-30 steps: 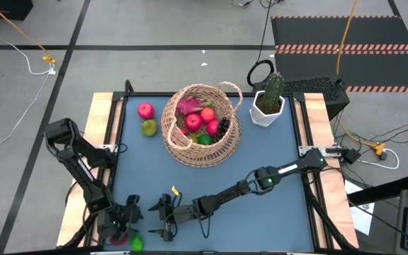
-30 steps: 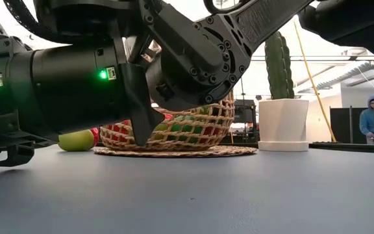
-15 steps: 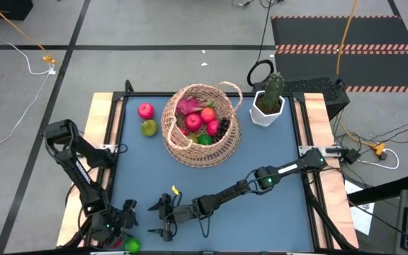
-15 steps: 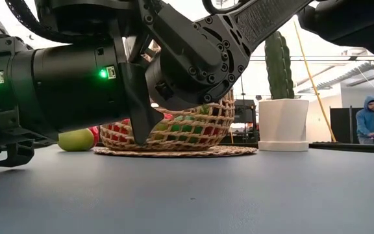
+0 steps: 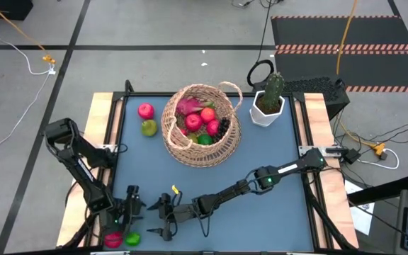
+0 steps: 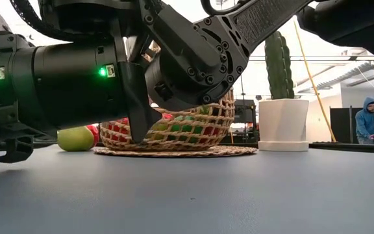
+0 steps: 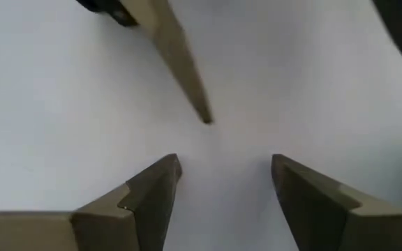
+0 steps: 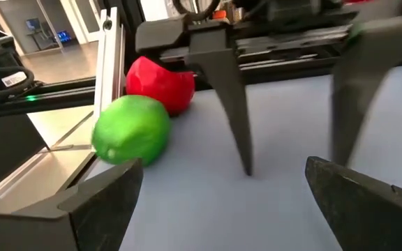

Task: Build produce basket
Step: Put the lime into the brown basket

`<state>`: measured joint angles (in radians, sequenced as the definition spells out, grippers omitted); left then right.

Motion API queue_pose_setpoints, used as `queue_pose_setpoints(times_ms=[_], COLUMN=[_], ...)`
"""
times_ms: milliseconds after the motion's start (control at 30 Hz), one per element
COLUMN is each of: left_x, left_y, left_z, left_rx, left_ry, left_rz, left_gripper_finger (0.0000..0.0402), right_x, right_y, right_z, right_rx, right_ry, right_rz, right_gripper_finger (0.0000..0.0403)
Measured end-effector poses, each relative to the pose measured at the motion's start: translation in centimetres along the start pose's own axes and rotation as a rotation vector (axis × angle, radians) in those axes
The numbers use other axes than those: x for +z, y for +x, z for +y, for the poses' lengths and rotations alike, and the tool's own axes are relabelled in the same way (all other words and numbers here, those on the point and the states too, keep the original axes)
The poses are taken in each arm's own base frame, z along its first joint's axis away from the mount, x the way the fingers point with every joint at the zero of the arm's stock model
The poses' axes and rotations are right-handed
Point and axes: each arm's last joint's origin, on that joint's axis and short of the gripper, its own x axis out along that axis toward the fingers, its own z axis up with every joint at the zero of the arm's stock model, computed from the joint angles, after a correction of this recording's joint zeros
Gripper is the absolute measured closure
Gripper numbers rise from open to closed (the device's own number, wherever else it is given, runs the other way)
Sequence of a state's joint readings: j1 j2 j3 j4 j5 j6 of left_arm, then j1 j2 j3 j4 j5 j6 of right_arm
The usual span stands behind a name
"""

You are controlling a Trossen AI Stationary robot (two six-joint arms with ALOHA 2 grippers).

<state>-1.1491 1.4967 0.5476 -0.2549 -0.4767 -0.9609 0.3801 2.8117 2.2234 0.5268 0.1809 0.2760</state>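
Blue-grey table fills the middle of the high view, with grey floor and cables around it. At the near left corner the left claw hangs just beside a red apple and a green lime, both lying at the very edge of the table; its wrist view shows the fingers spread with nothing between them, over bare table. Just to its right the right claw lies low — fingers spread wide, empty, pointed toward the same two fruits (its own camera shows the lime and the red apple past the left claw's fingers).

Risk, as a judgement: the two claws stand very near each other, so a reach by either could clip the other, or nudge the round fruit off the table edge.

Farther back, a second red apple and a yellow-green pear wait just left of the basket, which holds several fruits already — a potted cactus stands to its right.

Hard to make out: in the low view the arms block most of the basket, and the near-corner fruit cannot be seen there at all.
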Motion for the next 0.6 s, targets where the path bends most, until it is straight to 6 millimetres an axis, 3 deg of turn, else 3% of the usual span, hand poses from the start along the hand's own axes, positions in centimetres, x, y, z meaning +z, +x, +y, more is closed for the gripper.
queue_pose_setpoints(times_ms=[167,433,600], left_x=[1.2,3.5,3.8], left_y=[-0.5,-4.0,-5.5], left_z=[0.9,1.3,0.5], left_rx=[-0.007,-0.236,-0.401], left_ry=[-0.005,-0.14,-0.215], left_rz=[-0.011,-0.07,-0.052], left_gripper_finger=[0.0144,0.0104,0.0083], right_x=[-0.1,-0.3,-0.3], right_y=[0.0,0.0,0.0], right_z=[0.0,0.0,-0.1], right_rx=[0.0,0.04,0.054], right_ry=[-0.005,0.049,0.065], right_rz=[0.01,0.053,0.066], right_gripper_finger=[0.0009,0.0009,0.0009])
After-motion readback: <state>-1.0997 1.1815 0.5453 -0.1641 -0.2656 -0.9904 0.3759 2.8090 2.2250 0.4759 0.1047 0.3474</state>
